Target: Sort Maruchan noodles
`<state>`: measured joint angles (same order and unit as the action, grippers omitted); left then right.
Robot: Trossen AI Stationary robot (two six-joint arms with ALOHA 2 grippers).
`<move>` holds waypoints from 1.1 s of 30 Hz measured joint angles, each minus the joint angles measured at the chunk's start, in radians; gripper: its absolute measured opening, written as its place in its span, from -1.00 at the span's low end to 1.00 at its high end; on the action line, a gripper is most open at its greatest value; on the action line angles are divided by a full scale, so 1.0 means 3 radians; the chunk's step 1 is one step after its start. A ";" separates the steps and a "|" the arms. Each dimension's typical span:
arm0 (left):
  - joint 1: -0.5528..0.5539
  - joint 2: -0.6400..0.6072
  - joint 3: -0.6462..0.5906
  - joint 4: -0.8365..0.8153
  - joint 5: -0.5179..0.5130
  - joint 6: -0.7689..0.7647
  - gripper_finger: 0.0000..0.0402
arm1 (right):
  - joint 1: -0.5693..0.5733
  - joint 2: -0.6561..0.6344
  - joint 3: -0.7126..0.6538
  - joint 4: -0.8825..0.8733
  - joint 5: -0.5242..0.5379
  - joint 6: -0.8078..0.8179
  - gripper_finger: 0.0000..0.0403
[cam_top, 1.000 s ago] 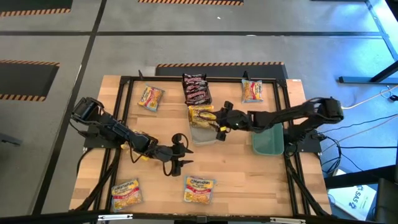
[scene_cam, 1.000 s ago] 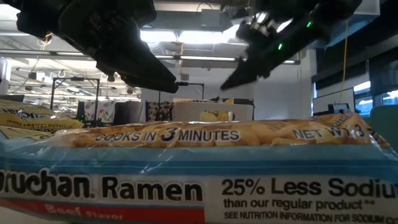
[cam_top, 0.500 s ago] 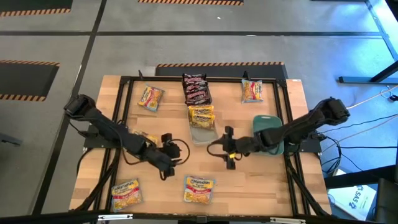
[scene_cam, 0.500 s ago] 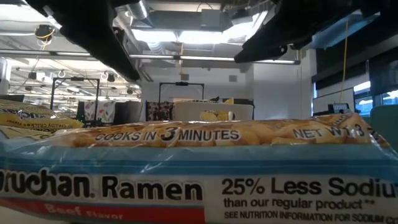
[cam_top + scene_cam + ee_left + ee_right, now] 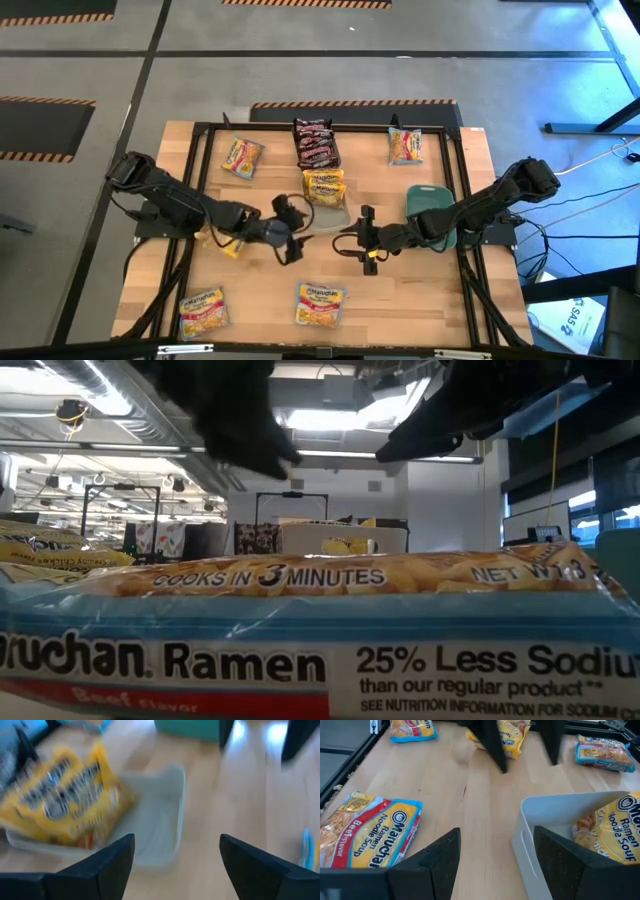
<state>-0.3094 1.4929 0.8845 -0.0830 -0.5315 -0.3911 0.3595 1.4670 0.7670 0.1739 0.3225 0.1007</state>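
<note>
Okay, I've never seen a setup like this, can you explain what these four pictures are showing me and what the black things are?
It's a robot with two dark arms working at a wooden table, sorting ramen packets. The overhead picture shows everything: the left gripper and right gripper both hover near the middle, open and holding nothing. Between them a light grey bin holds yellow packets; a teal bin sits to the right. Dark brown-red packets lie at the back, and orange-yellow packets are scattered around. The table-level picture is mostly filled by one packet lying right before the lens. The other two come from cameras on each wrist, looking past that arm's own fingers.
</note>
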 joint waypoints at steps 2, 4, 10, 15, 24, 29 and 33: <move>0.0068 -0.0001 0.0001 0.0166 0.0000 0.0048 0.43 | 0.0000 0.0000 0.0000 0.0003 0.0000 0.0000 0.15; 0.0111 -0.0001 0.0004 0.0213 0.0129 0.0126 0.44 | 0.0000 0.0000 0.0000 0.0000 0.0000 0.0001 0.15; -0.0316 -0.0001 0.0347 -0.0637 0.0536 0.0439 0.42 | 0.0000 0.0000 0.0000 -0.0059 0.0000 0.0014 0.15; -0.0731 -0.0001 0.0723 -0.1953 0.0005 -0.0132 0.41 | 0.0000 0.0000 0.0000 -0.0062 0.0029 -0.0002 0.15; -0.1403 0.0099 0.0762 -0.3742 0.0370 -0.1545 0.40 | 0.0000 0.0014 0.0001 -0.0069 0.0032 0.0078 0.15; -0.1811 0.0207 0.0759 -0.4066 0.0513 -0.1830 0.40 | -0.0006 0.0014 0.0001 -0.0032 0.0110 0.0079 0.15; -0.2022 0.0318 0.0752 -0.4173 0.0442 -0.1676 0.40 | -0.0006 0.0014 0.0001 -0.0036 0.0143 0.0081 0.15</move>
<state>-0.9160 1.5884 1.1101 -1.3348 -0.3989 -0.8941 0.3576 1.4712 0.7673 0.1631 0.3654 0.1249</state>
